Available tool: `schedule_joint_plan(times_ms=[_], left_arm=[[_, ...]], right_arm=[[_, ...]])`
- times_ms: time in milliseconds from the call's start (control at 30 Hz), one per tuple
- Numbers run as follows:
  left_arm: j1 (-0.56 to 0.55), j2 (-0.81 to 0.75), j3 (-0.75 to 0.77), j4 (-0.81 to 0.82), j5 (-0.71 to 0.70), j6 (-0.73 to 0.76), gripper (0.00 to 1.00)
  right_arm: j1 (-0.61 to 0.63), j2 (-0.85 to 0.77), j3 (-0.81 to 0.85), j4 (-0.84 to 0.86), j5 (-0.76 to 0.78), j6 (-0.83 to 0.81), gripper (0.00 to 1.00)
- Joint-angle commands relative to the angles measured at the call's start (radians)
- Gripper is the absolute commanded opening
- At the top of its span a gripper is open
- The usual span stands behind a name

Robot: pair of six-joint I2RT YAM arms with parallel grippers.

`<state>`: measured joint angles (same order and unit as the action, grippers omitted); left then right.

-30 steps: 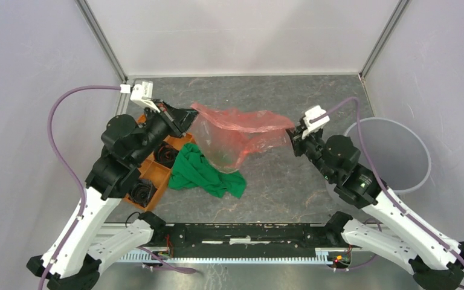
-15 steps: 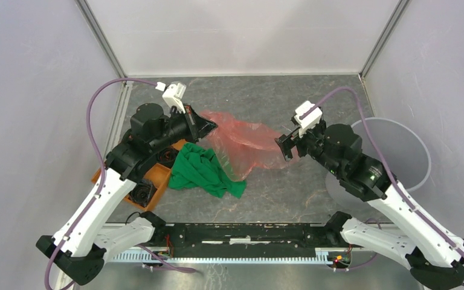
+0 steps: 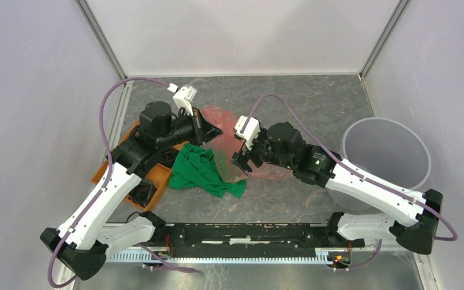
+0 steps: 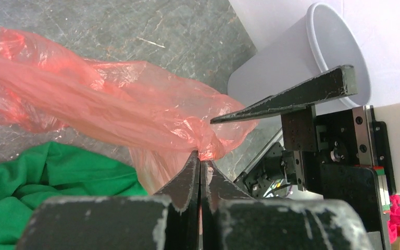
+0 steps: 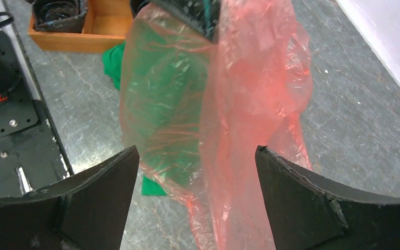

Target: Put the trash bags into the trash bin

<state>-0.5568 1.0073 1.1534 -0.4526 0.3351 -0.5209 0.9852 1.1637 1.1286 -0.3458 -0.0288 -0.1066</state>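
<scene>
The left gripper (image 4: 200,159) is pinched tight on a gathered fold of the trash bag (image 3: 217,116), holding the film up over the middle of the table (image 3: 314,96), just beside the green cloth (image 3: 202,172). The right gripper (image 5: 196,151) is spread wide, facing the hanging film without gripping it. The trash bin (image 3: 386,119) stands upright at the table's right edge, well apart from the bag.
</scene>
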Motion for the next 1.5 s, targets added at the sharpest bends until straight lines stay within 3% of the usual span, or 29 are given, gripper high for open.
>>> schedule_joint_plan(times_ms=[0,100,333,400,433,467,600,667,733,833,1000,1133,1267,1467], left_arm=[[0.001,0.001,0.025,-0.022,0.043,0.078,0.02],[0.001,-0.013,0.032,-0.045,0.033,0.107,0.02],[0.001,-0.041,0.027,-0.057,0.028,0.127,0.02],[0.0,-0.042,0.03,-0.06,0.019,0.13,0.03],[0.001,-0.044,0.033,-0.068,0.004,0.13,0.08],[0.001,-0.052,0.035,-0.078,-0.022,0.13,0.18],[0.001,-0.125,0.005,-0.085,-0.122,0.108,0.67],[0.0,-0.171,-0.042,-0.071,-0.14,0.096,0.85],[0.001,-0.207,-0.081,-0.069,-0.138,0.085,0.93],[0.001,-0.246,-0.156,-0.049,-0.071,0.041,0.99],[-0.01,-0.295,-0.301,0.038,0.094,-0.041,1.0],[-0.061,-0.368,-0.417,0.104,0.045,-0.099,1.0],[-0.091,-0.396,-0.463,0.09,-0.049,-0.055,1.0],[-0.14,-0.366,-0.503,0.191,-0.038,0.002,1.0]], right_arm=[[0.023,0.03,0.02,0.109,0.181,0.002,0.86],[0.024,0.056,-0.006,0.16,0.248,0.006,0.74],[0.025,0.075,-0.066,0.312,0.21,0.083,0.32],[0.024,0.071,-0.077,0.338,0.214,0.135,0.14],[0.023,0.067,-0.078,0.338,0.233,0.177,0.03],[0.023,0.063,-0.076,0.339,0.266,0.214,0.01],[0.022,0.024,-0.063,0.311,0.37,0.371,0.0],[0.023,0.001,-0.058,0.306,0.411,0.417,0.0],[0.022,-0.012,-0.046,0.298,0.456,0.461,0.0],[0.023,-0.013,-0.027,0.304,0.479,0.486,0.0],[0.023,0.009,0.022,0.306,0.499,0.492,0.0],[0.022,0.022,0.058,0.319,0.5,0.491,0.0],[0.022,0.018,0.079,0.32,0.51,0.489,0.0],[0.023,0.007,0.088,0.319,0.509,0.489,0.01]])
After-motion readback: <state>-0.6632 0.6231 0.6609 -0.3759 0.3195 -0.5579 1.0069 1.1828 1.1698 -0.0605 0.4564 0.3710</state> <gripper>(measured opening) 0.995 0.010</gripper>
